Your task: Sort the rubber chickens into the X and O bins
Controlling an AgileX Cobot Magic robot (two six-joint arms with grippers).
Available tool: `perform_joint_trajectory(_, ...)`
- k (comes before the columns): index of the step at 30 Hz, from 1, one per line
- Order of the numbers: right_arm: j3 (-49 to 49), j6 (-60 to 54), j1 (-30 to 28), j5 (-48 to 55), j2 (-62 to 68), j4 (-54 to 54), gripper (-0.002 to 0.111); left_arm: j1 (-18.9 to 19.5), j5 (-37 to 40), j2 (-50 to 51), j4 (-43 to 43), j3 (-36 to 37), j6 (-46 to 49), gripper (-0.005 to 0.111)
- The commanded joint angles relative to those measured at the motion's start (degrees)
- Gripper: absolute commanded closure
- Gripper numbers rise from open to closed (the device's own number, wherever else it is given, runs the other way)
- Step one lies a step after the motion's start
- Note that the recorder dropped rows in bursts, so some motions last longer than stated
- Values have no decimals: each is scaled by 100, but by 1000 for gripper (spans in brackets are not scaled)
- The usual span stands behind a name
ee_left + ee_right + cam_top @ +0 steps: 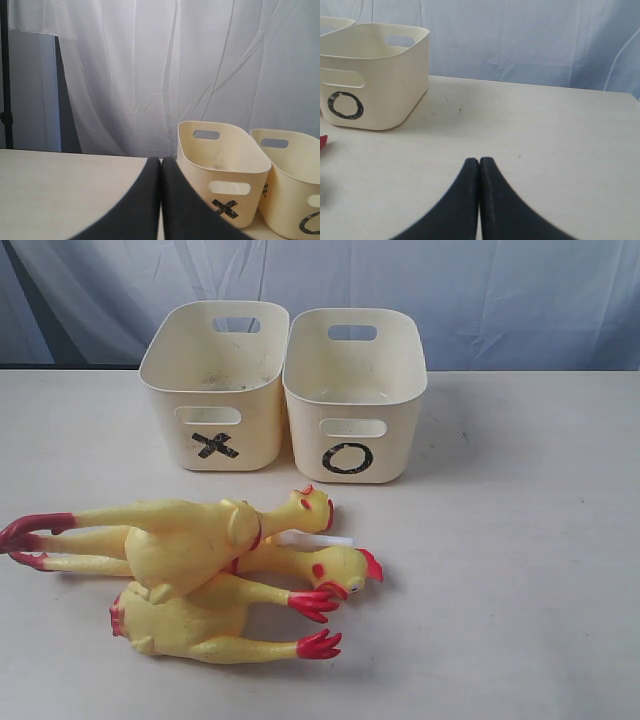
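Both grippers are pinched shut on nothing. The left gripper (161, 160) has the X bin (195, 172) just ahead, and the right gripper (479, 161) has the O bin (390, 95) ahead. Neither is touching the chickens (190, 545), which are heaped near the bins. My worry: they're floppy, slick rubber with tangled legs, so grabbing one could drag its neighbour. A long one might also flop over a smooth plastic rim.

Pale table (520, 570), white curtain (150, 75) behind
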Motion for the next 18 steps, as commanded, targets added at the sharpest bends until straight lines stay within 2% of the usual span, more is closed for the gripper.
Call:
perform_joint_trajectory(1, 41, -14, 15, -79, -34, -4, 109, -10, -28, 14, 0, -40, -18, 106)
perform_joint_trajectory(5, 41, -14, 15, -267, -34, 145, 109, -10, -28, 14, 0, -40, -28, 106)
perform_joint_trajectory(12, 41, -14, 15, -1834, -34, 1653, 109, -10, -28, 14, 0, -40, -28, 106)
perform_joint_trajectory(18, 41, -14, 15, -2156, -34, 1699, 109, -10, -28, 14, 0, -40, -28, 106)
